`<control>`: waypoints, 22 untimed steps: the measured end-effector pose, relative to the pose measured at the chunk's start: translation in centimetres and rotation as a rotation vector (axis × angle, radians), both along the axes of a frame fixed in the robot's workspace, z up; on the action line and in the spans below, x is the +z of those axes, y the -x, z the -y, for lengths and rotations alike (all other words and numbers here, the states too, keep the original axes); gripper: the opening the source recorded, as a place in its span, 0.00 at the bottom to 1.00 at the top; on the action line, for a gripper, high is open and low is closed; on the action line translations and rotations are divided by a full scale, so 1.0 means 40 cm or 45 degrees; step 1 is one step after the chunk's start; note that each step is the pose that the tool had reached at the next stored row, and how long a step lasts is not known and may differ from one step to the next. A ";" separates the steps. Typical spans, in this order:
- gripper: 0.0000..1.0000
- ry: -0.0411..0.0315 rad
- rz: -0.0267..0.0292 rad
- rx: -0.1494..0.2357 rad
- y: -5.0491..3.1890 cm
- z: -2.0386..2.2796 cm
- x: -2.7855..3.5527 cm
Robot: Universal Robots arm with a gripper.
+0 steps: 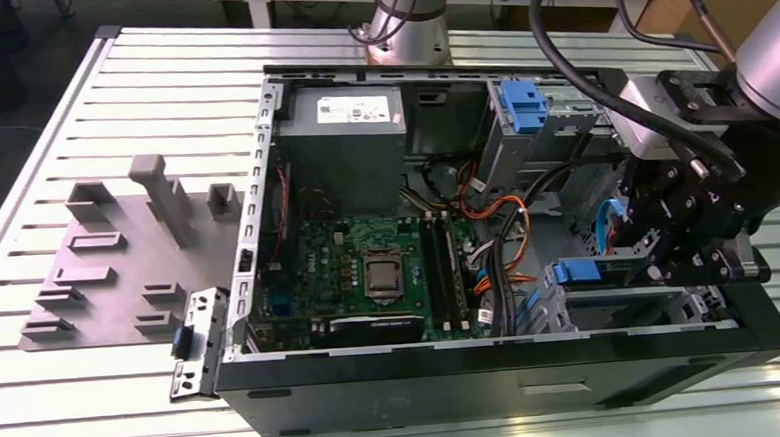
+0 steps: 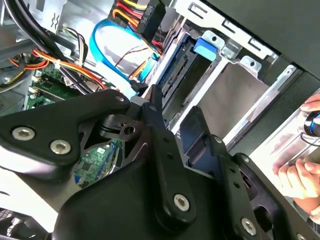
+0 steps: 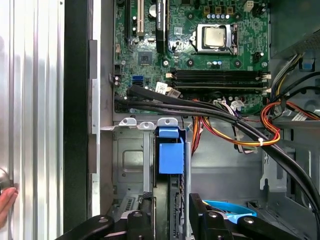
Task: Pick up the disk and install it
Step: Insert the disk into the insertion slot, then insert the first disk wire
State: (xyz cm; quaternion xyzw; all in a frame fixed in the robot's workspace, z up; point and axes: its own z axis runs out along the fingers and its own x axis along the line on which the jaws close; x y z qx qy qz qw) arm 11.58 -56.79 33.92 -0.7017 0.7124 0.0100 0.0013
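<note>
currently on record: the computer case (image 1: 506,378) is lying open on its side on the slatted metal table (image 1: 52,396), with its interior facing up.

- gripper (image 1: 662,249): it is reaching into the drive cage (image 1: 635,311) at the exterior view's right end of the case. in the first wrist view the gripper (image 3: 170,215) is holding its two black fingers (image 3: 146,220) part open around the disk.
- disk (image 1: 577,269): it is standing on edge inside the cage slot, with its blue bracket end pointing toward the motherboard (image 3: 200,55). in the second wrist view the disk (image 2: 181,67) is showing its connector edge beside a blue cable (image 2: 100,37).
- cables: a black bundle (image 3: 200,107) is crossing between motherboard and cage, and orange wires (image 3: 250,140) are looping just beside it.
- power supply (image 1: 342,131): the grey box is sitting in the case end well apart from the gripper, with a blue tab (image 1: 523,106) nearby.
- fixture plate (image 1: 113,273): the grey plate with upright blocks is lying on the table at the exterior view's left of the case.
- person's hand (image 2: 297,172): it is resting on the table outside the case wall.
</note>
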 end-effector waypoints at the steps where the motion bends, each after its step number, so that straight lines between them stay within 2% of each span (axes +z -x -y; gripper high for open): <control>1: 0.42 0.0000 0.0013 0.003 0.000 0.000 0.000; 2: 0.42 -0.0001 0.0013 0.003 0.000 0.000 0.000; 4: 0.42 -0.0189 0.0014 0.003 0.000 0.000 0.000; 11: 0.42 -0.0194 0.0015 0.003 0.000 0.000 0.002; 13: 0.42 -0.0192 0.0040 0.003 0.001 0.000 0.002; 22: 0.42 -0.0192 0.0055 0.003 0.001 0.000 0.002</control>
